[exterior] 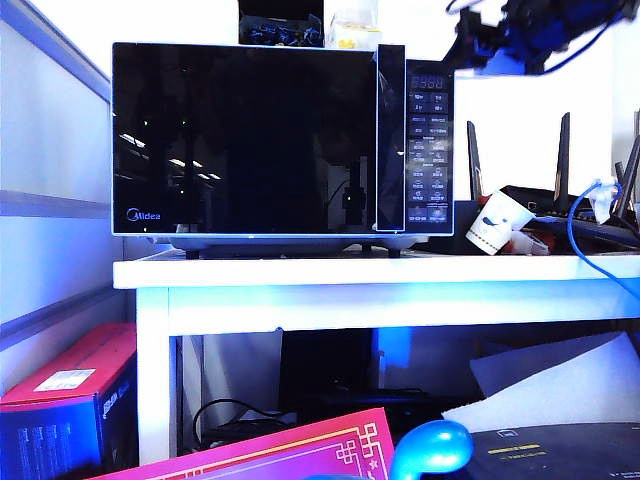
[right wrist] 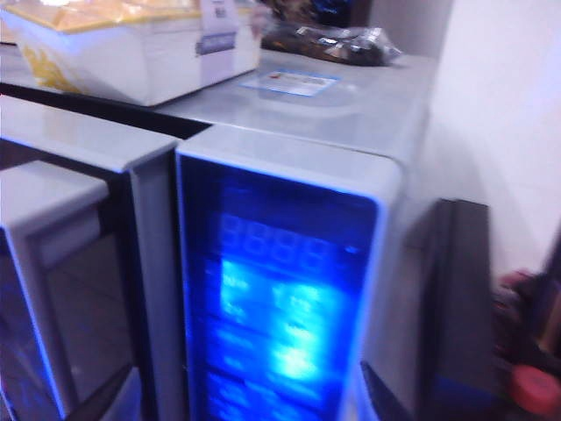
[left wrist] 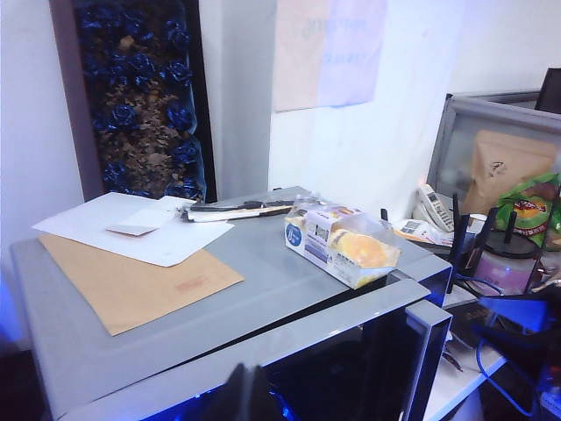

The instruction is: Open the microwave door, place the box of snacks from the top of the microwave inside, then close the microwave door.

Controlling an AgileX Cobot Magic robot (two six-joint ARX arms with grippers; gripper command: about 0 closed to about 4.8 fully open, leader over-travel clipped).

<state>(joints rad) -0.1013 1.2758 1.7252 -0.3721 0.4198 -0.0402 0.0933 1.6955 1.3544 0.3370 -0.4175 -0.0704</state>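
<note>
The black glossy microwave (exterior: pixel 280 140) stands on a white table (exterior: pixel 400 272). Its mirror-glass door (exterior: pixel 245 135) looks shut. On the grey top lies the box of snacks (left wrist: pixel 342 244), a white printed carton with yellow buns pictured on it, also seen in the exterior view (exterior: pixel 352 32) and the right wrist view (right wrist: pixel 131 48). My left gripper (left wrist: pixel 248 395) hovers in front of the oven's upper front edge, dark fingers pressed together, holding nothing. My right gripper (right wrist: pixel 244 399) faces the lit button panel (right wrist: pixel 280 324), fingers wide apart and empty. The right arm (exterior: pixel 520 30) hangs at the upper right.
On the oven top lie white papers (left wrist: pixel 131 228) and a brown envelope (left wrist: pixel 131 281); behind it stands a dark frame of blue roses (left wrist: pixel 140 96). To the right of the oven stand a router with antennas (exterior: pixel 560 160), a paper cup (exterior: pixel 497 222) and a blue cable (exterior: pixel 575 230).
</note>
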